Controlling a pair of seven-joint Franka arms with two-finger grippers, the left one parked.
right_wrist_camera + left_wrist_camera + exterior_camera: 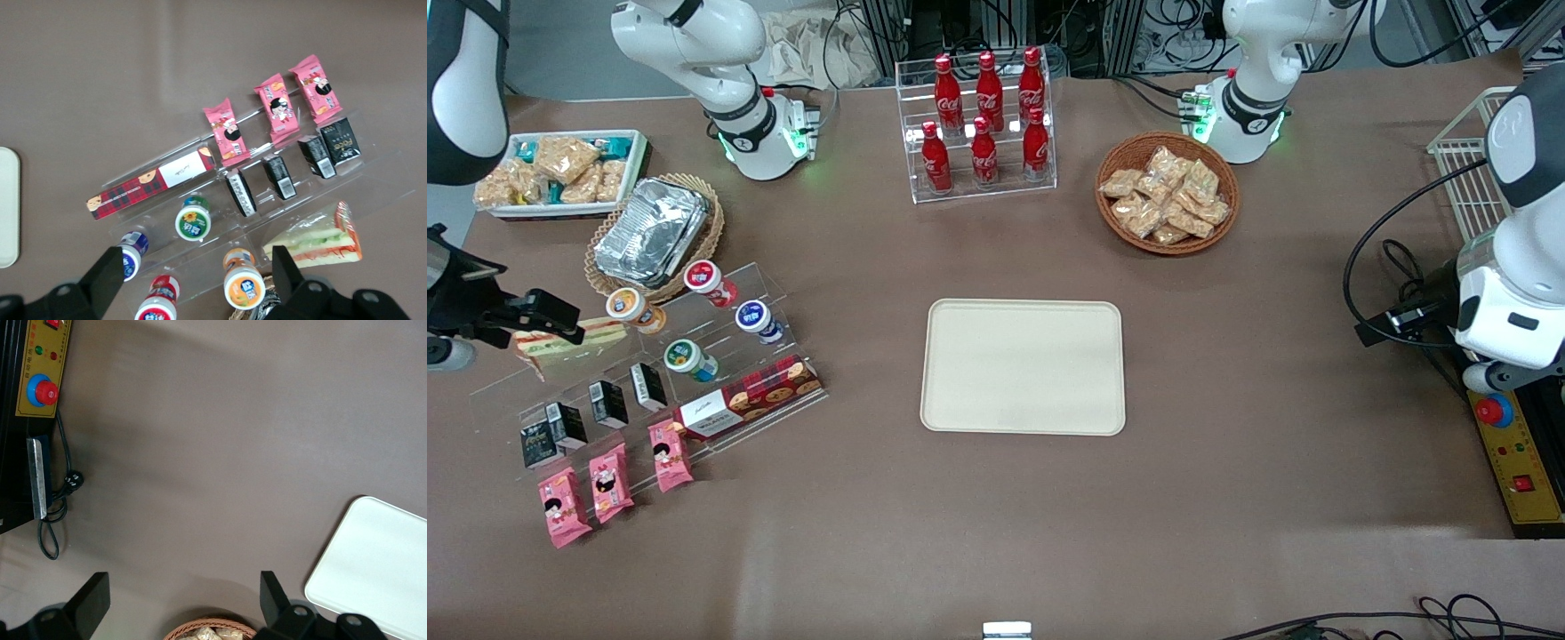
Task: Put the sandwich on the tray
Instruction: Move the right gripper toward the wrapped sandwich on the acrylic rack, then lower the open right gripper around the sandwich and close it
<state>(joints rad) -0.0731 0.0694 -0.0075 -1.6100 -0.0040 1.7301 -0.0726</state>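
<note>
Right wrist view shows the tool [190, 270] hovering wide open and empty above the clear display shelf [280, 200], approach step in hand, so next it must descend over the sandwich [313, 237] lying there, well apart from the tray [1023, 366].

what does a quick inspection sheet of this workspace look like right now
surface: brown table, bare near the front camera
sandwich: wrapped sandwich lies on the clear stepped rack at the working arm's end, not yet gripped
tray: cream tray at mid-table, nothing on it
clutter: cola bottles, snack basket, foil container, white bin, yogurt cups, pink packets, cookie box
claw: open claw hangs above the rack, beside the sandwich
cables: black cable at the parked arm's end
surroundings: control box with red button
</note>
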